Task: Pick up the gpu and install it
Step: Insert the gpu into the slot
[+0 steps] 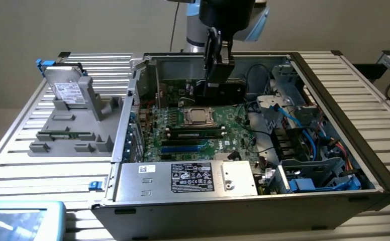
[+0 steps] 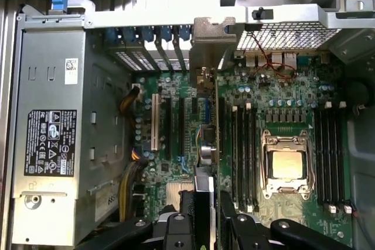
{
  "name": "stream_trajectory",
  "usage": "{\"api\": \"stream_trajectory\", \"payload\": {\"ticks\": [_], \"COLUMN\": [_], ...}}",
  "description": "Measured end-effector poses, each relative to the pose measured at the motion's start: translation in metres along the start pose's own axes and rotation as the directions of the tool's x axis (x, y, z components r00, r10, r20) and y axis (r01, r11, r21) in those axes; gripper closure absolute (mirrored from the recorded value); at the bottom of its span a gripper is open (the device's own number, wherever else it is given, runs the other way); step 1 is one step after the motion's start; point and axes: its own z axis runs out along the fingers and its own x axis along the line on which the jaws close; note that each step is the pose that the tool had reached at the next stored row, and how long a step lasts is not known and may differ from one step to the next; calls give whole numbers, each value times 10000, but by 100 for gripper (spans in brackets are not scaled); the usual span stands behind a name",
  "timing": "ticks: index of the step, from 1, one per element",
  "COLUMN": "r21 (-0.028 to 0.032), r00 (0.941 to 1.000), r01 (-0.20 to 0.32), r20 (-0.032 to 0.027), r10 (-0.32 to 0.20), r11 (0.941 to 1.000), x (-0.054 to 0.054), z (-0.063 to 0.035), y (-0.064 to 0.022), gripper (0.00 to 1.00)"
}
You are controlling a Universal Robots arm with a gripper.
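Observation:
The gpu (image 2: 214, 127) stands on edge, seen as a thin dark line. Its silver end bracket (image 2: 212, 36) is by the slotted rear wall of the open computer case (image 2: 293, 19). My gripper (image 2: 205, 206) is shut on the card's upper edge, with a black finger (image 2: 186, 212) on either side. In the exterior view the gripper (image 1: 220, 75) hangs down into the case (image 1: 329, 80). There it holds the dark gpu (image 1: 215, 93) well above the green motherboard (image 1: 181, 128), seen beyond the CPU socket. The card touches no slot.
A grey power supply (image 1: 188, 178) fills the case's near end. The CPU socket (image 1: 196, 116) and memory slots lie beside the card. Blue cables (image 1: 302, 130) crowd the exterior view's right. Outside the case, a grey fixture (image 1: 74, 125) holds a metal drive (image 1: 68, 90) and a memory stick (image 1: 64, 135).

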Motion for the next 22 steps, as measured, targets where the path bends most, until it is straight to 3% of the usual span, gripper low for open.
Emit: {"api": "stream_trajectory", "payload": {"ticks": [9,14,18,22], "r21": [1,35,76,79], "r00": [10000,10000,9999,9999], "r01": [-67,-70,-79,-85], "r20": [5,-4,-70,-127], "r10": [67,70,80,86], "r11": [10000,10000,9999,9999], "x": [-84,-182,-217,-230], "z": [160,215,260,327], "y": [73,135,216,271], "gripper": [72,72,72,72]}}
